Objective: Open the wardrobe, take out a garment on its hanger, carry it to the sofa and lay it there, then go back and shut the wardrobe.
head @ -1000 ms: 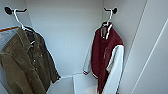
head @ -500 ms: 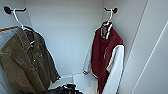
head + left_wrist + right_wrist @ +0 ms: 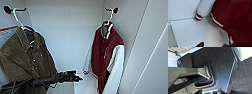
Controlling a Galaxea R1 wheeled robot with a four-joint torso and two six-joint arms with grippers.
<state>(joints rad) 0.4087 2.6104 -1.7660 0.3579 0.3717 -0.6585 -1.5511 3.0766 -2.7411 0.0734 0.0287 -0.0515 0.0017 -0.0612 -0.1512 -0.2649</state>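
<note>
White inner walls of the wardrobe [image 3: 67,37] occupy the head view, with an open door panel [image 3: 152,62] along the right edge of the frame. At upper right, the garment [image 3: 106,58] is suspended on the hanger [image 3: 109,18] from a dark wall hook [image 3: 113,10], close to the right side wall. At left, an olive-green jacket [image 3: 25,62] is hung from a second hook [image 3: 8,10]. Bare wall is seen between the two jackets. The left gripper [image 3: 75,78] is extended from lower left into this gap, just short of the white sleeve cuff [image 3: 198,17]; its jaws are open, and nothing is seen to be held. The right gripper's jaws are open too.
</note>
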